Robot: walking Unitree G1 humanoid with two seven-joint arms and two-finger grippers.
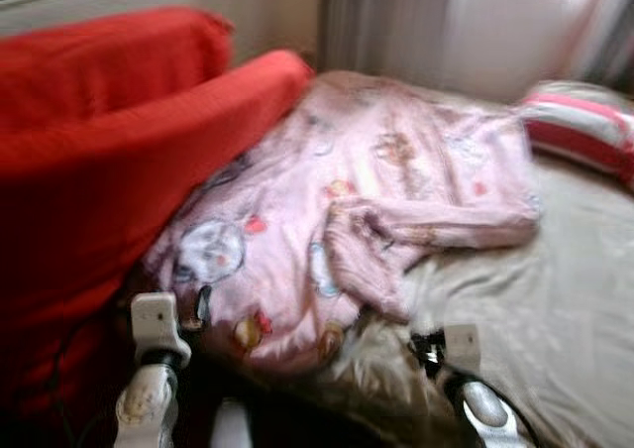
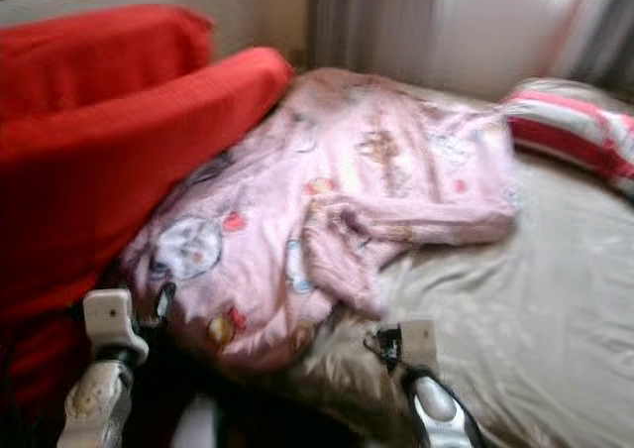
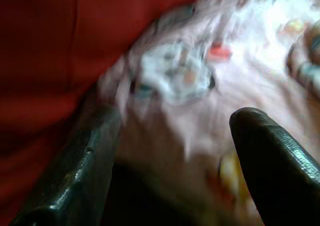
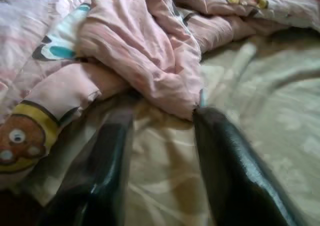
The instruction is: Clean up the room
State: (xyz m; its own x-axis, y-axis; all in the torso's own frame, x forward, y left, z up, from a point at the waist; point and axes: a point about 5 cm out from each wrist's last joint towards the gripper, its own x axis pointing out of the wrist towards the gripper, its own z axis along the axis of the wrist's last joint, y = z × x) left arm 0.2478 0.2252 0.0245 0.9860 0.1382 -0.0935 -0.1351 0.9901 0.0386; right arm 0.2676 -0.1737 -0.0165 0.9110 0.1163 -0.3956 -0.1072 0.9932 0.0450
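Pink blanket (image 1: 396, 190): cartoon print, rumpled over beige sheet (image 1: 555, 309), one edge against red sofa (image 1: 99, 151) at 9 o'clock; striped pillow (image 1: 584, 126) at 2 o'clock.
Head views, blurred: left gripper (image 1: 201, 304) at 7 o'clock by blanket hem; right gripper (image 2: 386, 347) at 5 o'clock.
Left wrist view: fingers (image 3: 270, 156) parted, nothing held, blanket ahead.
Right wrist view: fingers (image 4: 235, 166) spread, empty, tips at blanket fold.
Risk: pinching sheet along with blanket, dragging bedding.
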